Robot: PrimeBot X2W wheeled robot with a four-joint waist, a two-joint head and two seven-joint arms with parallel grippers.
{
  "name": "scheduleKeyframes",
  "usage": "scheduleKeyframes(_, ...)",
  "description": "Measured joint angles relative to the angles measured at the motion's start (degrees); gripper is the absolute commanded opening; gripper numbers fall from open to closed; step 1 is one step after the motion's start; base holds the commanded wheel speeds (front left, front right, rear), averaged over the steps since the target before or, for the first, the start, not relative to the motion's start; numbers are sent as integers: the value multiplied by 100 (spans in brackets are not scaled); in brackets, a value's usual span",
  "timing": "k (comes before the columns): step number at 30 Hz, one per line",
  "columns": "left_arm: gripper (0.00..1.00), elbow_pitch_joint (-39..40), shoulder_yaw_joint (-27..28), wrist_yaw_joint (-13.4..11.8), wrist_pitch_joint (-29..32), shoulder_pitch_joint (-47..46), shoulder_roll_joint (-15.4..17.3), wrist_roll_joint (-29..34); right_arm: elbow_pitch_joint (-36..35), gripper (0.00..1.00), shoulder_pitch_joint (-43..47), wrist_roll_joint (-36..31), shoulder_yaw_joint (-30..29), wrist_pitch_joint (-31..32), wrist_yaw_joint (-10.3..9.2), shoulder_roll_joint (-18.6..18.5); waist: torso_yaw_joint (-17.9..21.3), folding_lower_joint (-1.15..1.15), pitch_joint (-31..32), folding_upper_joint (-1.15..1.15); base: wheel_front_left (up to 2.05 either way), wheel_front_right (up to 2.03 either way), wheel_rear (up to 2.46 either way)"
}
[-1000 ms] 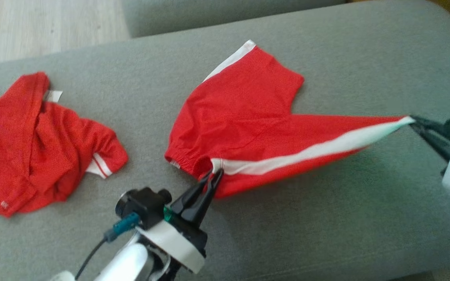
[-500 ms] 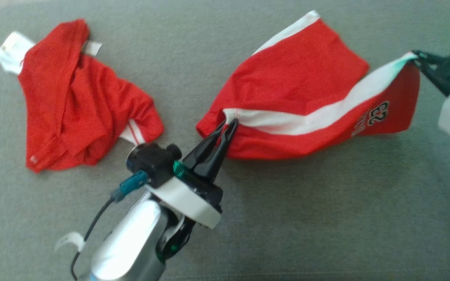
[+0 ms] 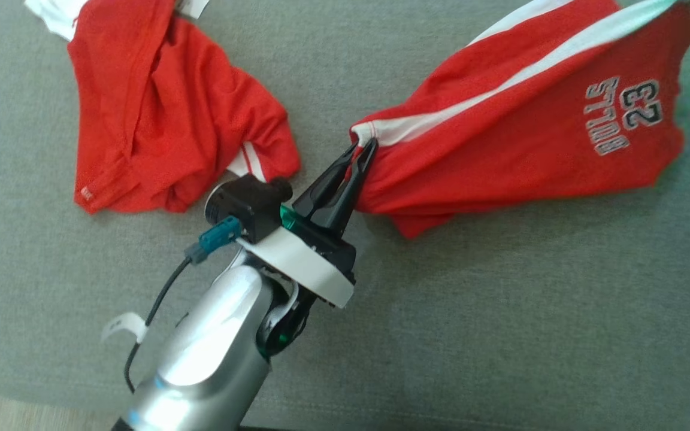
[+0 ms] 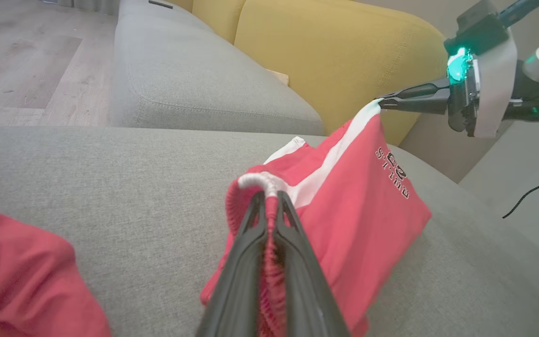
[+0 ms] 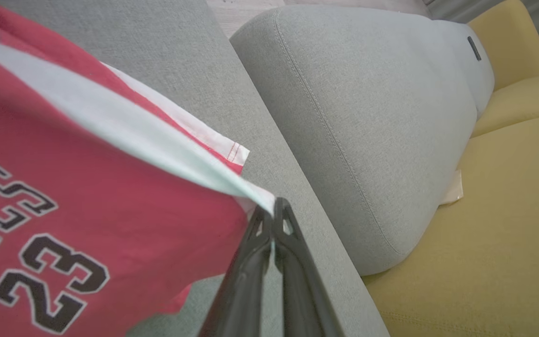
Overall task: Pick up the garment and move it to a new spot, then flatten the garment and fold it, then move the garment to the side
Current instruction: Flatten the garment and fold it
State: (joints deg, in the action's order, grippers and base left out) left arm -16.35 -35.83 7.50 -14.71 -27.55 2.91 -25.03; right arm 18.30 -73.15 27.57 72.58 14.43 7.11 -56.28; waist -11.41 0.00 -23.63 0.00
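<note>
The garment [image 3: 518, 126] is a pair of red shorts with a white side stripe and "BULLS 23" print, stretched above the grey cushion [image 3: 501, 311]. My left gripper [image 3: 362, 148] is shut on its elastic waistband corner [image 4: 260, 181]. At the far end my right gripper [image 4: 382, 100] is shut on the white-striped hem corner [image 5: 260, 199]; its fingers [image 5: 269, 262] pinch the cloth tip. The garment [image 4: 358, 224] hangs between both grippers, its lower part touching the cushion. Another view shows the garment [image 5: 63, 206] with its printed number.
A second red garment [image 3: 159, 114] lies crumpled on the cushion at the left, close to my left gripper. A further grey cushion [image 5: 367, 117] and a yellow sofa [image 4: 339, 51] stand beyond. Wooden floor [image 4: 26, 61] lies past the cushion's edge.
The head camera has tilted, shifting the whole picture. The shorts have been lowered and turned between both grippers, so the "BULLS 23" print now faces up. Both grips have held.
</note>
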Motion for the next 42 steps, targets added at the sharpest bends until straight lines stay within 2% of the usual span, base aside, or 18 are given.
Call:
scheduleKeyframes(8,0,40,-4,0,0,-232,-41,-144,405,0,-411,21,126,-91,0,237,-170,1,-270,0,0,0,0)
scheduleKeyframes(24,0,58,-65,-1,0,-515,-55,-236,753,0,-512,-169,126,-205,0,465,-319,0,-644,0,0,0,0)
scheduleKeyframes(25,0,48,-66,-1,0,-532,-55,-236,795,7,-512,-152,126,-235,0,497,-317,0,-656,0,0,0,0)
scheduleKeyframes(26,12,25,-68,-1,0,-556,-55,-236,828,100,-512,-143,127,-259,0,520,-312,0,-663,0,0,0,0)
scheduleKeyframes(27,44,8,-66,-3,0,-572,-56,-236,865,100,-512,-141,127,-305,0,541,-306,0,-667,0,0,0,0)
scheduleKeyframes(28,100,-43,-66,-53,0,-581,-58,-236,955,100,-511,-135,127,-391,0,577,-287,0,-653,0,0,0,0)
scheduleKeyframes(34,100,-110,21,-94,0,-567,-60,-149,1282,100,-489,118,127,-716,0,776,-126,0,-416,0,0,0,0)
scheduleKeyframes(42,100,-183,493,-94,0,-365,-70,102,1802,100,-322,918,-12,-1397,0,1106,173,0,127,0,0,0,0)
